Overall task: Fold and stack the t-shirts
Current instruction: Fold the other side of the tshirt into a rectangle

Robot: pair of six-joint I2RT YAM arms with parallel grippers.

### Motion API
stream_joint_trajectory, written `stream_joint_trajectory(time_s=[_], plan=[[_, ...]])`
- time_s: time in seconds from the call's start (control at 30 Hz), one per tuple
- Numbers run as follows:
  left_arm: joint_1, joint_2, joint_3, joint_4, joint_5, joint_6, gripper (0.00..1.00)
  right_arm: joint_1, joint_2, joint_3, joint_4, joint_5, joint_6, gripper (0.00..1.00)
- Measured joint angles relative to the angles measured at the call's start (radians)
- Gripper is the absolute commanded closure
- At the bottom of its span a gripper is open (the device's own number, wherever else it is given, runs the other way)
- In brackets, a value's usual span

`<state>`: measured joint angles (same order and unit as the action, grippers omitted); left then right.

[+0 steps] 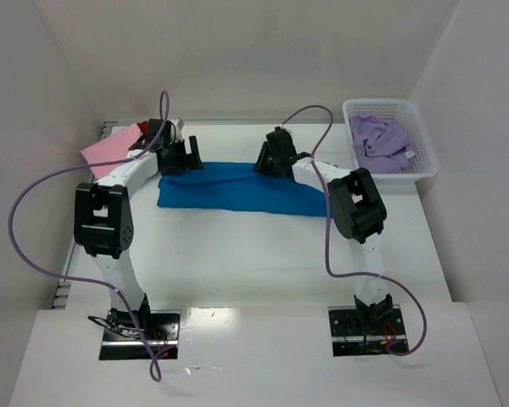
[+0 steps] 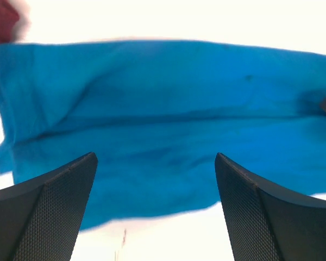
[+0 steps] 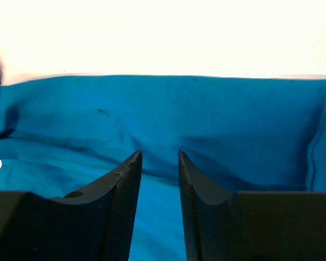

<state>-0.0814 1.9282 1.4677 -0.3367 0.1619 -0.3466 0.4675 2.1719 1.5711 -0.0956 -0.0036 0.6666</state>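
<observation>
Counter white, arm bases along bottom of frame. Centre frame: blue t-shirt lies folded into a long band running left to right, flat on the counter. Left hand over the band's upper left end, jaws spread wide, cloth beneath them. Right hand at the band's upper edge, right of centre, jaws narrowly parted over blue cloth. Upper left: pink t-shirt, red t-shirt beside it. Upper right: white mesh basket holding a lavender t-shirt.
</observation>
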Motion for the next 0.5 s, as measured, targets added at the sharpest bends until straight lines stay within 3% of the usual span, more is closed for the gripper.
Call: stream_joint_trajectory(time_s=[0.2, 0.5], plan=[[0.0, -0.107, -0.088, 0.001, 0.003, -0.02, 0.04, -0.006, -0.001, 0.0, 0.0, 0.001, 0.001, 0.61], [0.0, -0.109, -0.179, -0.013, -0.006, -0.054, 0.04, -0.01, -0.029, -0.01, 0.004, 0.0, 0.001, 0.59]])
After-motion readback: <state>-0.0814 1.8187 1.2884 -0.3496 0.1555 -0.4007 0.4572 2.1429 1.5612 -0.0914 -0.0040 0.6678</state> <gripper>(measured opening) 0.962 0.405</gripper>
